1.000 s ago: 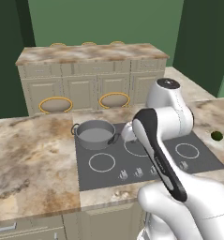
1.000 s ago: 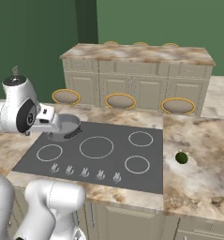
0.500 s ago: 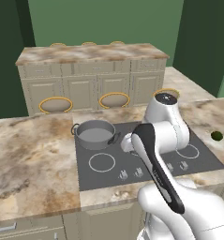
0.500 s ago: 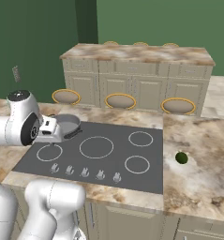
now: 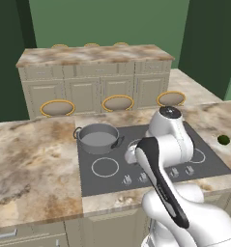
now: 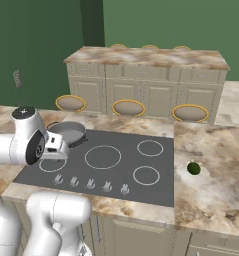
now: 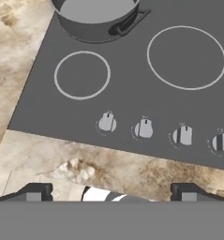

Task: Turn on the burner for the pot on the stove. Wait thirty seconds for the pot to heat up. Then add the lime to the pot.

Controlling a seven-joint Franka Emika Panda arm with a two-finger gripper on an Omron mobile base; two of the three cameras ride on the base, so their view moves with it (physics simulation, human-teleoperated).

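Since the earlier frames the arm has swung lower toward the stove (image 5: 151, 159) front; the gripper (image 7: 111, 194), fingertips apart and empty, now hangs over the knobs (image 7: 144, 128). The pot (image 5: 97, 138) sits on the stove's rear-left burner; the lime (image 6: 193, 168) rests on the counter (image 6: 211, 185) right of the stove.

Surface: a marbled beige counter (image 5: 35, 164) is seen.
Set into it: the stove (image 6: 116, 172).
On the stove: the pot (image 5: 97, 138).
On the counter: the lime (image 6: 193, 168), well apart from the pot.
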